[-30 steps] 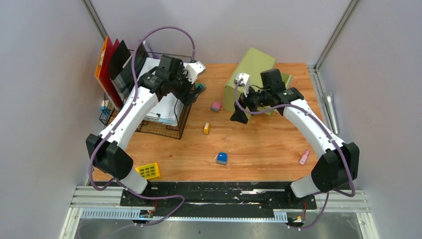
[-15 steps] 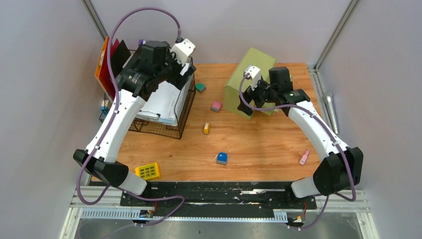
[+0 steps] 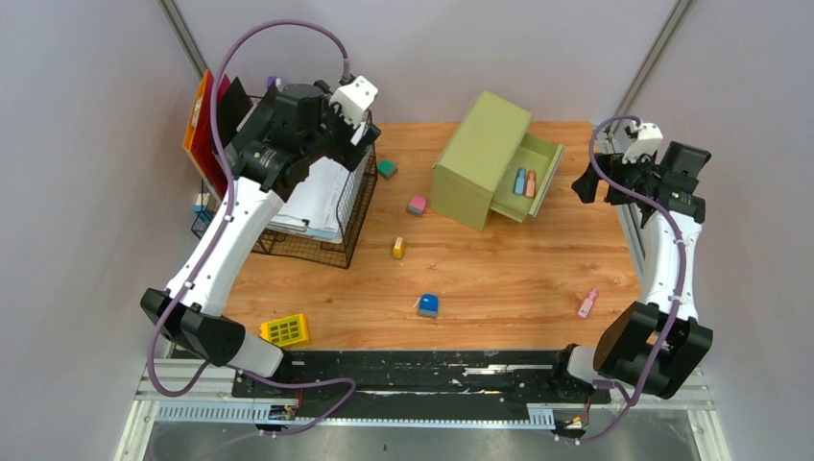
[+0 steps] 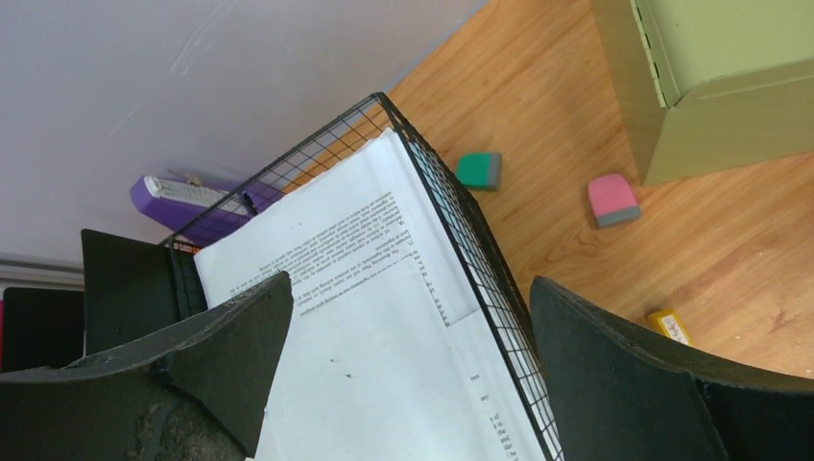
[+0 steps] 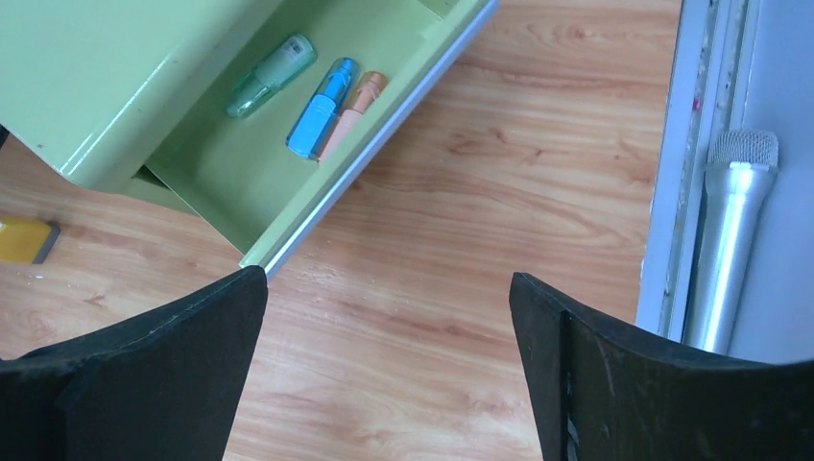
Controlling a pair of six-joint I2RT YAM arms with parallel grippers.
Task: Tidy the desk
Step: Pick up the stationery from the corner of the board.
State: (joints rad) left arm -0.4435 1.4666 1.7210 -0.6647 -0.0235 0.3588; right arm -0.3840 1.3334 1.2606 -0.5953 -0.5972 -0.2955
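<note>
Both arms' fingers spread, empty; desk long axis left-right, rail nearest.

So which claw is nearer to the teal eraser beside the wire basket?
Left. The left claw is above the wire basket next to the teal eraser; the right claw is across the desk, beyond the green drawer.

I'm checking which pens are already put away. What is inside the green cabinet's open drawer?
The drawer holds three pens: a green pen, then a blue pen and an orange pen lying together. Its rear, inside the cabinet, is hidden.
</note>
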